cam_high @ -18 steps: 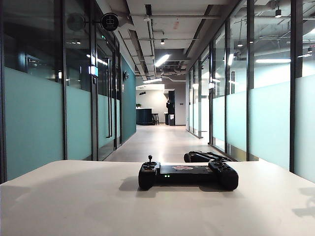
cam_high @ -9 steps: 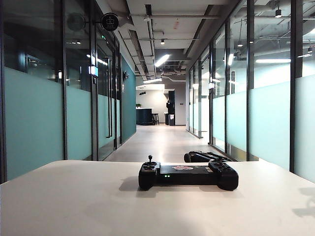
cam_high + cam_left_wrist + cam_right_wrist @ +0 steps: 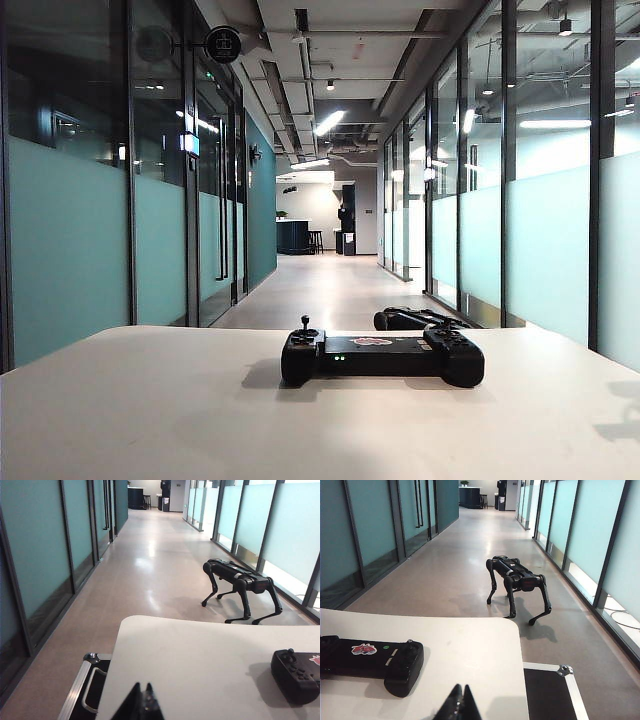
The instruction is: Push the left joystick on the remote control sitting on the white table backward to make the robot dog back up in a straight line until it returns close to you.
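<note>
The small black four-legged robot dog (image 3: 240, 587) stands just beyond the broad white table (image 3: 150, 410), so the backing-up looks done. The wide black remote control (image 3: 382, 355) sits untouched; left pincer (image 3: 142, 705) and right pincer (image 3: 460, 705), both pressed together, hang well short of it.

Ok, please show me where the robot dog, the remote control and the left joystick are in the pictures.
robot dog (image 3: 516, 578): right wrist view, on its boxy body.
remote control (image 3: 380, 356): exterior view, on its flat middle.
left joystick (image 3: 305, 323): exterior view, on the small round knob.
</note>
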